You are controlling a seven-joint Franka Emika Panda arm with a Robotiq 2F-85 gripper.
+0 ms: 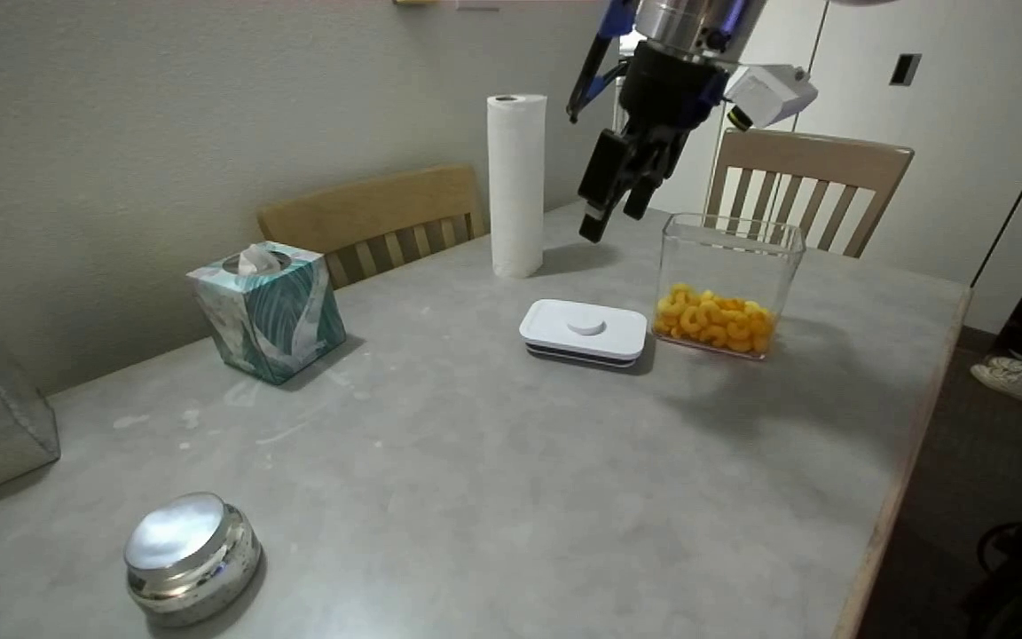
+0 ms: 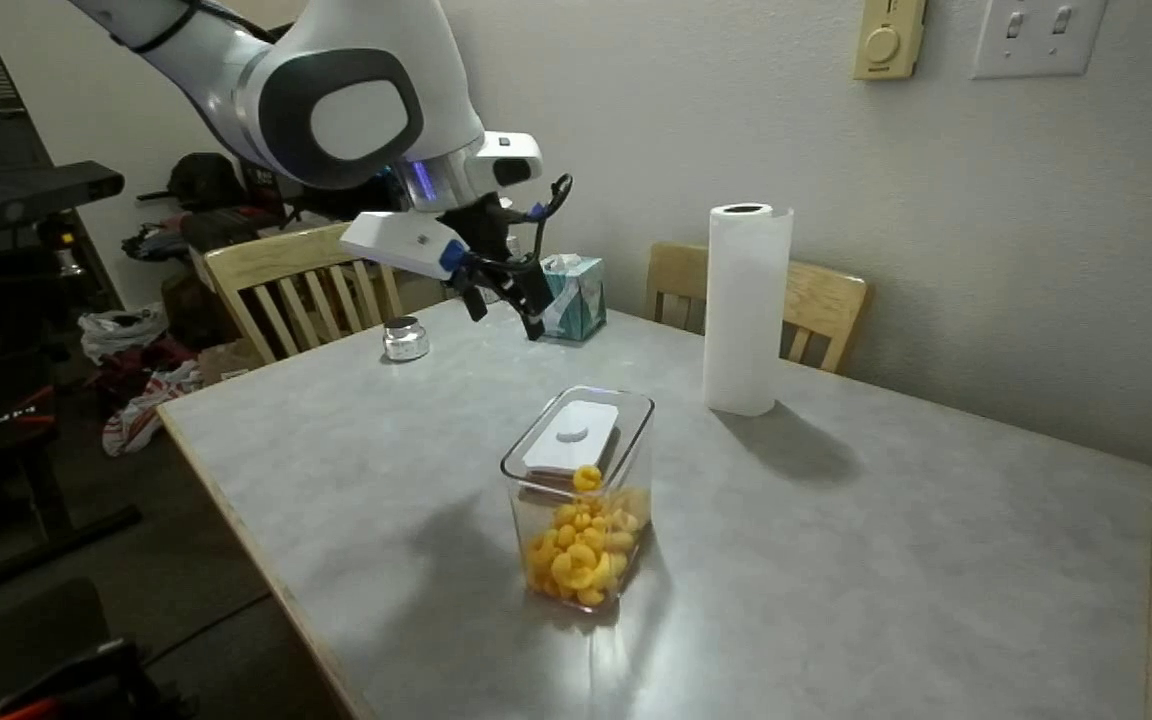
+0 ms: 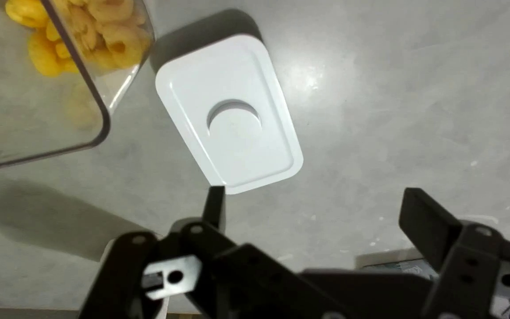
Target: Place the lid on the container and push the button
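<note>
The white lid (image 1: pixel 555 328) lies flat on the table, its raised button (image 1: pixel 585 326) facing up and a dark band under its edge. Close beside it stands the clear container (image 1: pixel 726 257), upright and open at the top, with orange-yellow snack pieces low inside. In an exterior view the lid (image 2: pixel 576 415) shows through the container (image 2: pixel 644 440). My gripper (image 1: pixel 615 220) hangs well above the table, touching nothing. In the wrist view the gripper (image 3: pixel 314 192) is wide open with nothing between its fingers; the lid (image 3: pixel 197 73) and its button (image 3: pixel 236 126) appear ahead of the left finger.
A tall paper towel roll (image 1: pixel 516 186) stands behind the lid by the wall. The teal tissue box (image 1: pixel 271 311) and a round shiny metal object (image 1: pixel 192 559) are farther along the table (image 1: pixel 493 497). Chairs (image 2: pixel 301 280) stand at its edges.
</note>
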